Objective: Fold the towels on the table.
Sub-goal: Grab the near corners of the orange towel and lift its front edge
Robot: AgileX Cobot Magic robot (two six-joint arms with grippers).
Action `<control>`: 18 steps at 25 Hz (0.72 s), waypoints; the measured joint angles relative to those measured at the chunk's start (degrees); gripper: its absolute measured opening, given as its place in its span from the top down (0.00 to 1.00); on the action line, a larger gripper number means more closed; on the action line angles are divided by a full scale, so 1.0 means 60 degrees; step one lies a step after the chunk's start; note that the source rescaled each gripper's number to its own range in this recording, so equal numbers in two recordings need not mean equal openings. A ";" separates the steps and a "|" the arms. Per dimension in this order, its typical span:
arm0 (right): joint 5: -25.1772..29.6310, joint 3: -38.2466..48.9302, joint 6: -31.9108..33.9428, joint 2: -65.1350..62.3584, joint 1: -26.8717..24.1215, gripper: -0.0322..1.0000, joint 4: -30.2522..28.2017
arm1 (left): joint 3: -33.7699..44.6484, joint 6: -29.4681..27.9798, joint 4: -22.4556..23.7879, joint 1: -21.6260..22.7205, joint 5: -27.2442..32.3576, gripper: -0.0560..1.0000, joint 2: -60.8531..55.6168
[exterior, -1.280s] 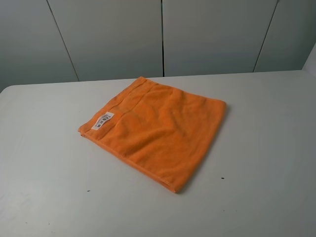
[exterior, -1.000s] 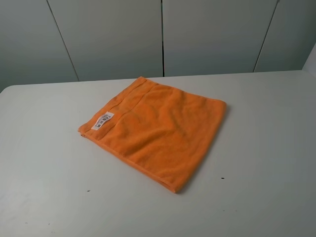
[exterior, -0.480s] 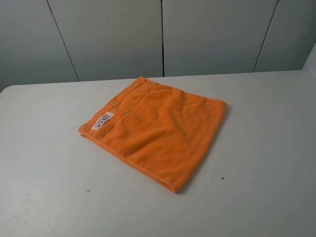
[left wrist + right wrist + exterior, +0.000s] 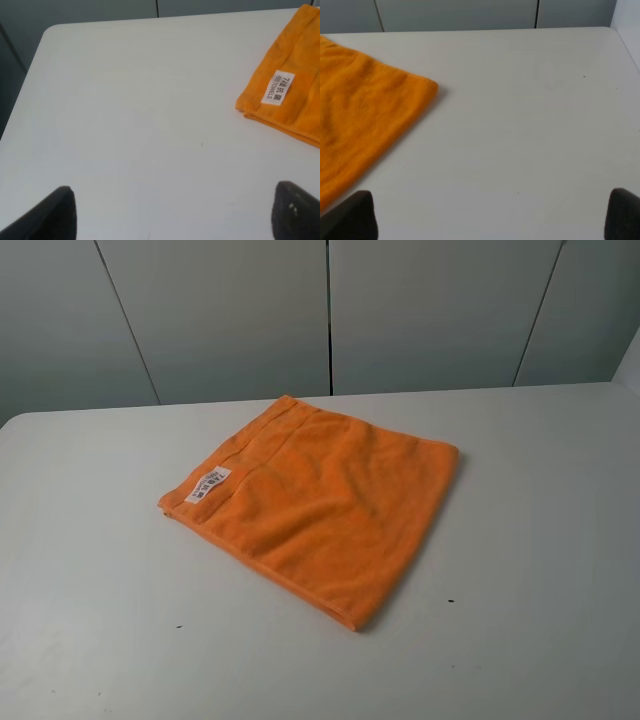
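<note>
A plain white table point(image 4: 90, 540) stands before a wall of grey panels point(image 4: 230, 310), with a few tiny dark specks point(image 4: 450, 601) on its matte top. The left gripper point(image 4: 175, 215) hangs over bare tabletop with its two dark fingers point(image 4: 55, 215) spread wide and nothing between them. The right gripper point(image 4: 487, 215) is likewise splayed over bare table, its fingers point(image 4: 625, 212) far apart and empty. The orange towel point(image 4: 320, 505) lies flat near the middle of the table. It is out beyond the left gripper's fingertips and off toward the other arm, well apart from both fingers. Its nearest corner shows stacked layers and a small white printed label point(image 4: 278, 88). From the right gripper the cloth point(image 4: 360, 115) lies ahead and toward the left arm, with one rounded corner nearest. Neither gripper touches the towel.
</note>
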 joint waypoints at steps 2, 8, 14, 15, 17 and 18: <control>0.0000 0.0000 0.0000 0.0000 0.0000 0.02 0.0000 | 0.0000 0.0000 0.0016 0.0000 0.0000 0.00 0.0000; 0.0000 0.0000 0.0000 0.0000 0.0000 0.02 -0.0049 | 0.0000 0.0000 0.0081 0.0000 0.0000 0.00 0.0000; -0.0022 0.0000 0.0107 0.0000 0.0000 0.02 -0.0072 | -0.0089 0.0155 0.0449 0.0000 -0.0429 0.00 0.0465; -0.0058 -0.0018 0.0107 0.0000 0.0000 0.02 -0.0044 | -0.0136 0.0191 0.0515 0.0000 -0.0913 0.00 0.0730; -0.0178 -0.0096 0.0107 0.0000 0.0000 0.02 -0.0001 | -0.0305 0.0214 0.0533 0.0000 -0.2015 0.00 0.1258; -0.0299 -0.0139 0.0119 0.0000 0.0000 0.02 -0.0001 | -0.0346 0.0212 0.0514 0.0000 -0.2588 0.00 0.1588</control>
